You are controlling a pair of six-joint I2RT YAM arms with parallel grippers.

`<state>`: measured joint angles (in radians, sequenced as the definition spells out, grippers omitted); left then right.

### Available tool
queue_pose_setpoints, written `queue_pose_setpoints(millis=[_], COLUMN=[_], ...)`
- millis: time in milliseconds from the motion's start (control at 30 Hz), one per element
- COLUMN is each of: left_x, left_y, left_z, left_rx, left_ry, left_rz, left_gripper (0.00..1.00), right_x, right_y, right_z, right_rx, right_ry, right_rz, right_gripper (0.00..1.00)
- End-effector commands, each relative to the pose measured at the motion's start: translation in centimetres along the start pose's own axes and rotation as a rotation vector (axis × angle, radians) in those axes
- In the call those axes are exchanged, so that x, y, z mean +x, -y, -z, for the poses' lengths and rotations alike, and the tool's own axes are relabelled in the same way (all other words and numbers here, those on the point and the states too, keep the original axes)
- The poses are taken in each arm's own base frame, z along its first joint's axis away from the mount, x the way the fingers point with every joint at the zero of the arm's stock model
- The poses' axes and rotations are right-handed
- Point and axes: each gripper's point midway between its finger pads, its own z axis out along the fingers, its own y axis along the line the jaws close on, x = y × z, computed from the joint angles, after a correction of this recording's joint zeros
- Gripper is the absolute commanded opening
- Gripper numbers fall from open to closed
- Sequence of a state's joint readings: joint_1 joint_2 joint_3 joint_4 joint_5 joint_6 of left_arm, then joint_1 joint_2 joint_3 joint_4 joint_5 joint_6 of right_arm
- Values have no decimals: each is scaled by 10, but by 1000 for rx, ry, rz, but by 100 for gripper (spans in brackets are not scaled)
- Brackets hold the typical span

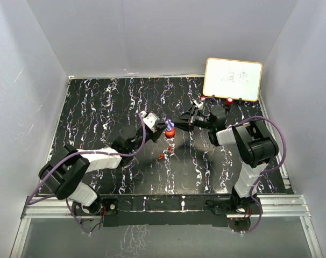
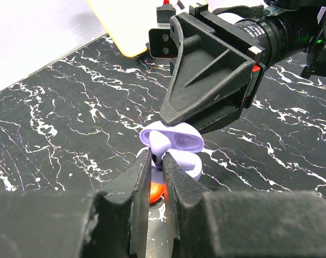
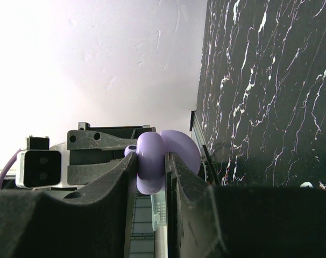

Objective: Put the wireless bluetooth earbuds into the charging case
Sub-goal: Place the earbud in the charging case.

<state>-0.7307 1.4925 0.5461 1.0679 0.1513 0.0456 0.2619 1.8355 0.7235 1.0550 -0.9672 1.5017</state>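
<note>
We judge the right tool (image 3: pixel 151 158) is clenched on the open lavender plastic charging case (image 2: pixel 182 142) to steady it over the black marbled desk (image 1: pixel 98 118) while the left tool (image 2: pixel 158 164), pinching or slack we cannot tell, sets the tiny lavender earbud (image 2: pixel 158 144) at its mouth.

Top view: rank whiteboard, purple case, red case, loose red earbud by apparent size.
1. whiteboard
2. purple case and red case: look alike, both partly hidden, so unranked
3. loose red earbud

Lavender earbud (image 2: pixel 158 144) at open purple case (image 2: pixel 185 161)
</note>
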Motion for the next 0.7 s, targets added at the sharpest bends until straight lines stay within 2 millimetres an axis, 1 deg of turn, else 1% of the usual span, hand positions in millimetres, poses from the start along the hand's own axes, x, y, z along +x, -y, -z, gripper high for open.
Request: queue_pose_setpoints(millis=[0, 133, 400, 667], left_x=[-16, -16, -17, -24], left_y=[3, 4, 4, 3], left_z=[0, -1, 0, 4], left_rx=[15, 19, 18, 12], left_ry=[34, 34, 33, 46], left_rz=[-19, -18, -18, -22], left_gripper=[14, 16, 16, 16], right_x=[-2, -2, -2, -3], right_y=[-21, -21, -20, -19], right_z=[-2, -2, -1, -1], right_rx=[-66, -66, -67, -65], right_ry=[7, 8, 7, 8], right_rz=[81, 80, 81, 79], right_gripper=[0, 0, 0, 0])
